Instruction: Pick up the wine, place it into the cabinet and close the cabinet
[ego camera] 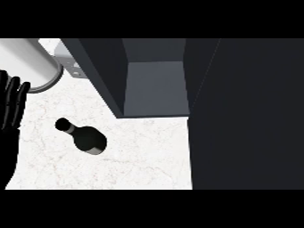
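Note:
The wine bottle (83, 137) is dark and stands upright on the white marble counter (147, 156), seen from above with its neck pointing up-left. Just behind it, to the right, the dark grey cabinet (155, 84) stands open and its inside shows bare. The cabinet's door (259, 116) fills the view's right side as a large dark panel. My left hand (2, 111) rests open at the left edge with its fingers up, a short way left of the bottle and apart from it. My right hand does not show.
A light grey cylinder (29, 62) with a small metal bracket (72, 67) lies at the top left, beside the cabinet's left wall (104, 75). The marble runs on to the view's lower edge in front of the bottle.

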Controlling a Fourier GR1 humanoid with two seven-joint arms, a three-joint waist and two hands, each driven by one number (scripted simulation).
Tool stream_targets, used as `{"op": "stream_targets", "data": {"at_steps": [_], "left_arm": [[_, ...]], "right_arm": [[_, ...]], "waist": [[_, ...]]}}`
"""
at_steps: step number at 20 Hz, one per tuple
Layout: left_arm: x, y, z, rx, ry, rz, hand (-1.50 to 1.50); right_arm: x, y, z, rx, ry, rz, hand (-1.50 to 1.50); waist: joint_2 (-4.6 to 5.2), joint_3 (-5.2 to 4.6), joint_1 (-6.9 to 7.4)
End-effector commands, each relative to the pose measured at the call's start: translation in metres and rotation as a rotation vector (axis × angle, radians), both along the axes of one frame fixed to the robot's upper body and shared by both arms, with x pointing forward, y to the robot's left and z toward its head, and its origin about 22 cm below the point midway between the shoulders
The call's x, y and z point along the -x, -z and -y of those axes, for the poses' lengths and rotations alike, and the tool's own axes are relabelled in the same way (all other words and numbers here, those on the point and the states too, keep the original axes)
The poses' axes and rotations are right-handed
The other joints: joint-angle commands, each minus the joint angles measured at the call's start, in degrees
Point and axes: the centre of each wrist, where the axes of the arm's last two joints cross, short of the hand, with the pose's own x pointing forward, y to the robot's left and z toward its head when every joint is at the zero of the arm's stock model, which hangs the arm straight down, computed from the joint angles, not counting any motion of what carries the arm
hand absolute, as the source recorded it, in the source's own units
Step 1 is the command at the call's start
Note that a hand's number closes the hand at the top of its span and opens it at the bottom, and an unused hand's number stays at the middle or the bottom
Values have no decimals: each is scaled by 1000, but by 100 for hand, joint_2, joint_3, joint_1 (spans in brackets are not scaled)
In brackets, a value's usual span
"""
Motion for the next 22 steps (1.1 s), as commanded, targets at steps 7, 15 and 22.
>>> {"op": "stream_targets", "data": {"at_steps": [7,15,22], "left_arm": [[-42,25,29,260,169,-163,-150],[-54,-16,28,330,218,-218,-150],[-61,-13,41,343,218,-221,-150]], "right_arm": [[37,13,-17,-63,-286,-120,-150],[57,-4,9,-82,-318,-183,-150],[57,-33,-5,-88,-314,-169,-150]], "waist": [[143,-119,-52],[78,-105,89],[85,-109,110]]}}
